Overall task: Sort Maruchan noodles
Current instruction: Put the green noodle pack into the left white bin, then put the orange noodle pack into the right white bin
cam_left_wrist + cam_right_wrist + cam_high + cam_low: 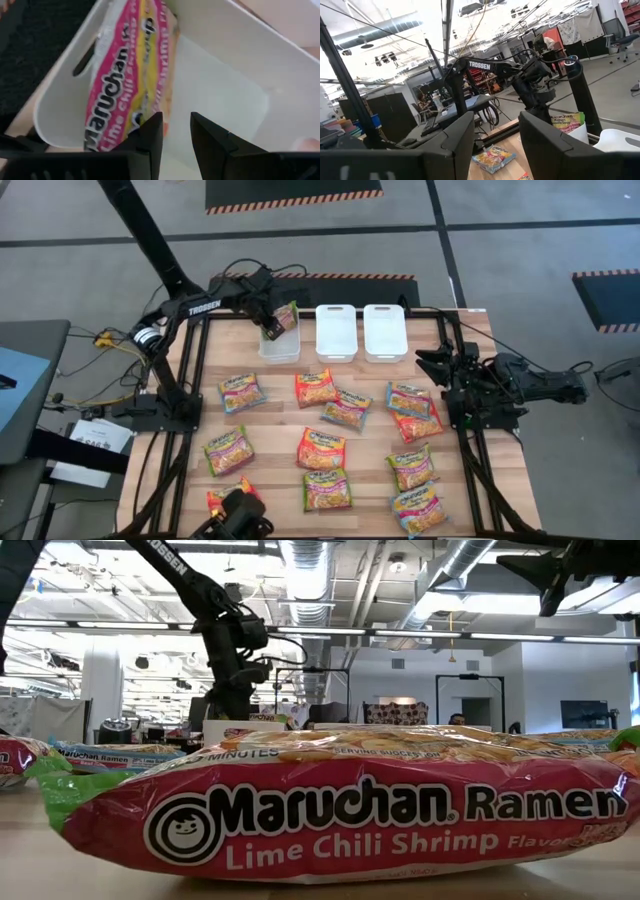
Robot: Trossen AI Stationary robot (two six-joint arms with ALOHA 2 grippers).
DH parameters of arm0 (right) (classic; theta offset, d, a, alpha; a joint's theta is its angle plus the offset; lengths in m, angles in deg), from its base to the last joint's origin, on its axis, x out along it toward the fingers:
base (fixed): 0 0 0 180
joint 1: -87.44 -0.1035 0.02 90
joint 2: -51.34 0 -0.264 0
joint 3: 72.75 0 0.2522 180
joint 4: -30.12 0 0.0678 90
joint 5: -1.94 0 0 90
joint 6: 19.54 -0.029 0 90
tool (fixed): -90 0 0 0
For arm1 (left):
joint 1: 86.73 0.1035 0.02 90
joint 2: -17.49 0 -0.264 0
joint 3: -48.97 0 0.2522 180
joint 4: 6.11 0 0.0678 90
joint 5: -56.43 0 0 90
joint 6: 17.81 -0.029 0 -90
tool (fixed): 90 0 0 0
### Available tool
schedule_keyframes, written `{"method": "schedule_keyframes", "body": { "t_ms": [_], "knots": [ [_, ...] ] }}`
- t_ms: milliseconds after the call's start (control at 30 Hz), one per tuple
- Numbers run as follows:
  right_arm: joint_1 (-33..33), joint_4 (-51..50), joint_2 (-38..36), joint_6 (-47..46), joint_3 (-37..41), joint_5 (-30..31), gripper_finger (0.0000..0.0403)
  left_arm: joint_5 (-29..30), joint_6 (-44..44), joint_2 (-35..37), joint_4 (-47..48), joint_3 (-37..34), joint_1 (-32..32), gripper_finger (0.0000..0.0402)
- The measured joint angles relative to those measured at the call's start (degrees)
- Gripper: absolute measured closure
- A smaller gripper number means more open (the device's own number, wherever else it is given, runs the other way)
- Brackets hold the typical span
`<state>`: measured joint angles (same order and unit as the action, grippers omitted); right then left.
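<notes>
Left claw hangs over the leftmost white bin at the counter's far edge. Its fingers stand slightly apart, with a Lime Chili Shrimp packet standing on edge inside that bin, against its wall; whether the fingers pinch it cannot be told. Two more white bins stand beside it, toward the right. Remaining Maruchan packets lie scattered flat across the counter. Right claw waits at the right edge, jaws apart, holding nothing.
</notes>
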<state>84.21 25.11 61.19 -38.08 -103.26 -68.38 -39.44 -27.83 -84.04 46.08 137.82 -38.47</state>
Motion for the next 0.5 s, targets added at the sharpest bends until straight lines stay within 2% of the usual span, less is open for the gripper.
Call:
{"method": "schedule_keyframes", "body": {
  "t_ms": [167,500],
  "knots": [
    [0.0,0.2,0.0,0.0,0.0,0.0,0.0221,-2.7,1.5,2.9,0.6,1.0,-0.3,0.0317],
    [0.0,2.0,0.0,1.2,0.0,0.7,0.0212,-10.4,5.4,7.1,7.9,9.4,-3.7,0.0317]
  ]
}}
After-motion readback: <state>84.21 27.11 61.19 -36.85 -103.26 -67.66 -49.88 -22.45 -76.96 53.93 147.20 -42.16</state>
